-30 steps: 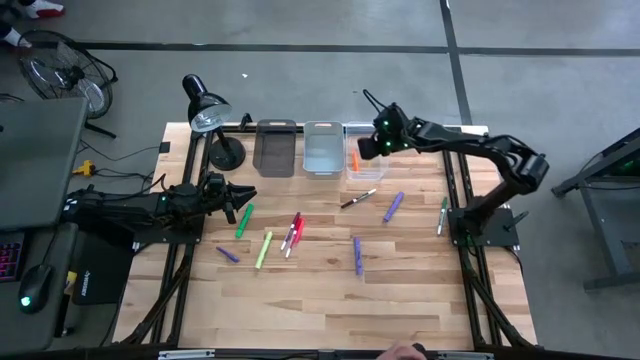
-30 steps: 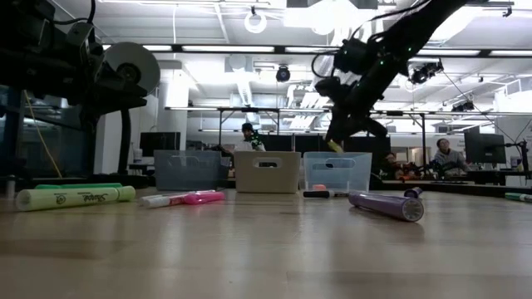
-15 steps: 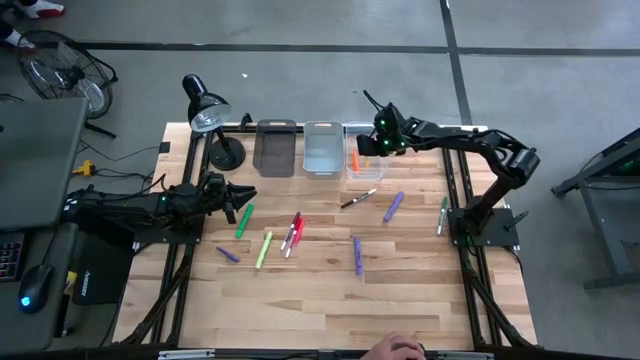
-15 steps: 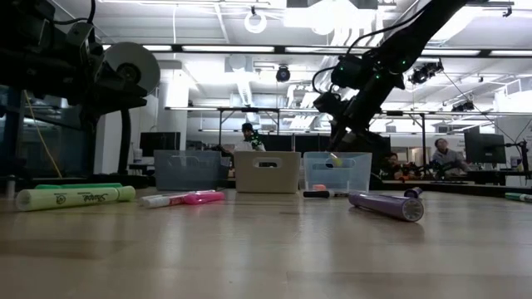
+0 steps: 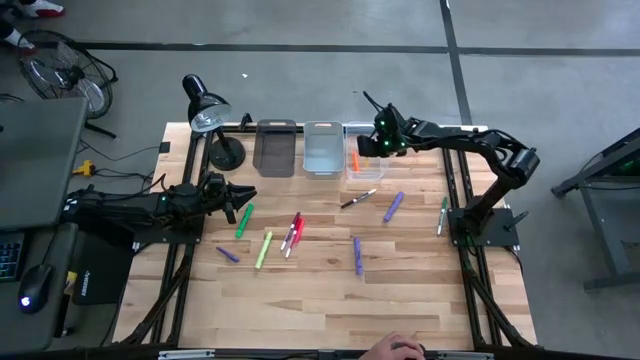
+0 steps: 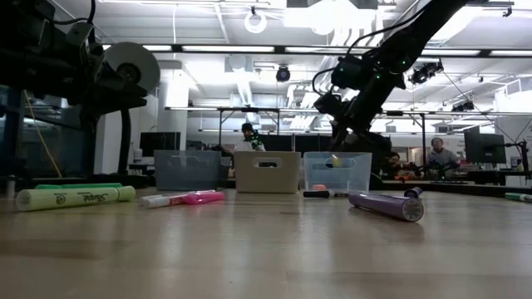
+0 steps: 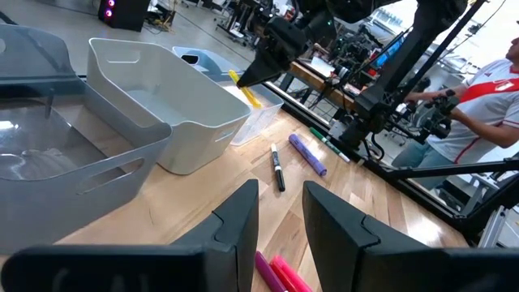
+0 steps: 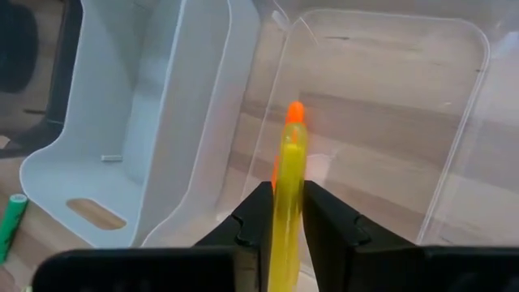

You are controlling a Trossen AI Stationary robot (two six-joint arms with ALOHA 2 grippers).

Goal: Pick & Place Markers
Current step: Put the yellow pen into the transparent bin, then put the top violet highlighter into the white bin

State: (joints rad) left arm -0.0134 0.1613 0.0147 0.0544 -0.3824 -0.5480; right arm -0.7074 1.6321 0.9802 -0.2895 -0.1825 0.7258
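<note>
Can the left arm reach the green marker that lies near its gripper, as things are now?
Probably yes. The left gripper is open and empty at the table's left edge, and the green marker lies just beside it on bare wood, with nothing between them. The right gripper is far off over the clear bin.

The right pincer has a yellow marker between its two dark fingers, pointing into a clear bin. An orange marker lies inside that bin. Beside it stands a pale grey bin, and a green marker lies on the desk.
</note>
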